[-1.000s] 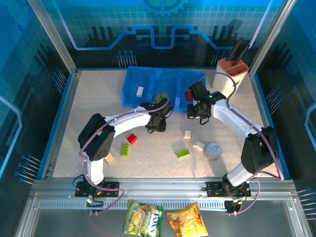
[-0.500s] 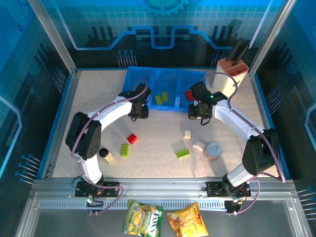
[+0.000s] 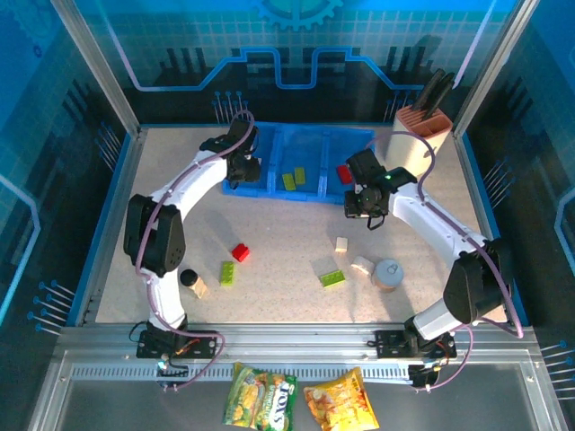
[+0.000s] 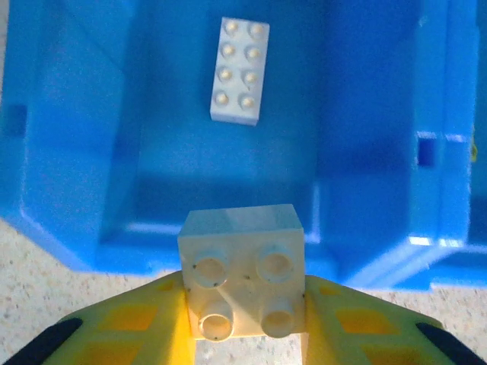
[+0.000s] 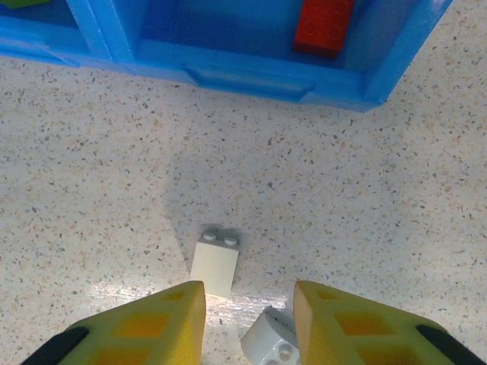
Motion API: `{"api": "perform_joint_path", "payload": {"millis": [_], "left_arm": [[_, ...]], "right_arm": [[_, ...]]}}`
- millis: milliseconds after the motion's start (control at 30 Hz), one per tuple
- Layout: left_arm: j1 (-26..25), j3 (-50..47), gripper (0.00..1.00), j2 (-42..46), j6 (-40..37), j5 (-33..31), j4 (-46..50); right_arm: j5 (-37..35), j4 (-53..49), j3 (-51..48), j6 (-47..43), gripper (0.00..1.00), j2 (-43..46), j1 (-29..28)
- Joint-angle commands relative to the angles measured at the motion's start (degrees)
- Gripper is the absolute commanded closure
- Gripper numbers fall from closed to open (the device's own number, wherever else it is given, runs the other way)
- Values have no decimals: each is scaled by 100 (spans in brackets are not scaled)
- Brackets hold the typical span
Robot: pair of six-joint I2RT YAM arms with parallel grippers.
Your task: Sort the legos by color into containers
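The left gripper pinches a cream brick between its yellow fingers, studs toward the camera. It holds the brick above the near wall of the blue tray, at the tray's left compartment. One white eight-stud brick lies flat inside that compartment. Seen from above, the tray sits along the tabletop's far edge. Its middle compartment holds two lime green bricks and its right one holds a red brick.

The right gripper hangs with its jaws partly apart and nothing between them, over bare tabletop on the near side of the tray's right compartment. Below it lie a small cream two-stud brick and a white brick, close together.

Toward the middle of the tabletop lie a loose red brick and a green brick, with another green brick to their right. A grey tin can stands near the right arm. A dark-capped bottle stands toward the near left corner with a pale brick just beside it. A beige knife block stands in the far right corner.
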State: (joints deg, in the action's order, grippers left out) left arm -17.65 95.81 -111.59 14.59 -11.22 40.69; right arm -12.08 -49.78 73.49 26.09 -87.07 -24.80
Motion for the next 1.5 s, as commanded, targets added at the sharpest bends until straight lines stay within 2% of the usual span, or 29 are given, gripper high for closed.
{"api": "perform_joint_path", "payload": {"millis": [0, 433, 933, 1467], "left_arm": [[120, 420, 64, -322, -287, 18, 259], [330, 1312, 64, -1273, -302, -29, 418], [458, 1124, 63, -1699, -337, -8, 391], [464, 1102, 56, -1809, -316, 15, 398]], "right_arm": [[-152, -198, 95, 96, 64, 197, -47], [-172, -269, 28, 170, 64, 276, -104], [-163, -276, 16, 175, 64, 184, -178], [-182, -254, 7, 186, 64, 189, -226]]}}
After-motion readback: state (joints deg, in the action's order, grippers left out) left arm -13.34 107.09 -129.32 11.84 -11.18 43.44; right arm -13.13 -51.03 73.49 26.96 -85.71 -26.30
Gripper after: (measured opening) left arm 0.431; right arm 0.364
